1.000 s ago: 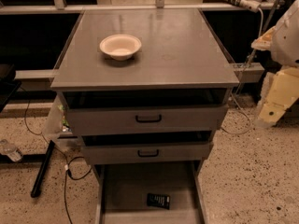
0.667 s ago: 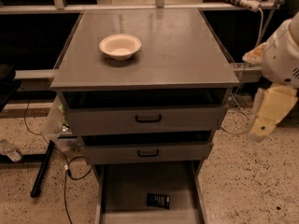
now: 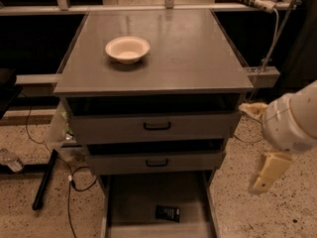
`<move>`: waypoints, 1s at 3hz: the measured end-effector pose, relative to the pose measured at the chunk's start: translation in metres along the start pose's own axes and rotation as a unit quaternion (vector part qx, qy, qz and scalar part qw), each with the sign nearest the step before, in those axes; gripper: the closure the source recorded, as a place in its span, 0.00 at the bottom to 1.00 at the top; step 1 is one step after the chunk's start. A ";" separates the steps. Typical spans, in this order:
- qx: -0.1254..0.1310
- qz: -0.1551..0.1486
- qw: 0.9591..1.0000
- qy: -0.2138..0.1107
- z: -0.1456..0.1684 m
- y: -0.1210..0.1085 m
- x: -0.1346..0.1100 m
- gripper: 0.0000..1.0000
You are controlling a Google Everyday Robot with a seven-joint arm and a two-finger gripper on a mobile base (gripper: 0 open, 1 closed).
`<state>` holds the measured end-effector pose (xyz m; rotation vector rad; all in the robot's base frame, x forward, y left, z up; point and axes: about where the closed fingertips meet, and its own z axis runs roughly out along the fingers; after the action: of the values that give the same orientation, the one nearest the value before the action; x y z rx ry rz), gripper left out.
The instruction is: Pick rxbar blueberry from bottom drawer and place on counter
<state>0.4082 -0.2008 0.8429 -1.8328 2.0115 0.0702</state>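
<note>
The rxbar blueberry (image 3: 168, 213) is a small dark flat bar lying on the floor of the open bottom drawer (image 3: 133, 202), near its front middle. The counter (image 3: 188, 58) is the broad grey cabinet top above the drawers. My gripper (image 3: 249, 148) hangs in the air to the right of the cabinet, level with the two upper drawers and well above and to the right of the bar. Its cream fingers (image 3: 267, 171) stand apart and hold nothing.
A white bowl (image 3: 127, 49) sits on the counter's left side. The two upper drawers with black handles (image 3: 157, 126) stand slightly open. Cables and a black bar (image 3: 43, 180) lie on the speckled floor at the left. A rail with a white cable (image 3: 262, 76) stands at the right.
My arm and gripper have come down and moved left, from beside the counter's edge to beside the upper drawers. The bar and the bowl have not moved.
</note>
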 end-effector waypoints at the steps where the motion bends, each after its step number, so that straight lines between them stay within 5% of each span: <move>1: 0.010 0.007 0.999 -0.044 0.050 0.010 0.027 0.00; 2: 0.009 0.038 0.997 -0.067 0.108 0.012 0.054 0.00; 3: 0.007 0.032 0.997 -0.067 0.113 0.015 0.051 0.00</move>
<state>0.4214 -0.2117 0.7192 -1.7077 1.9728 0.1927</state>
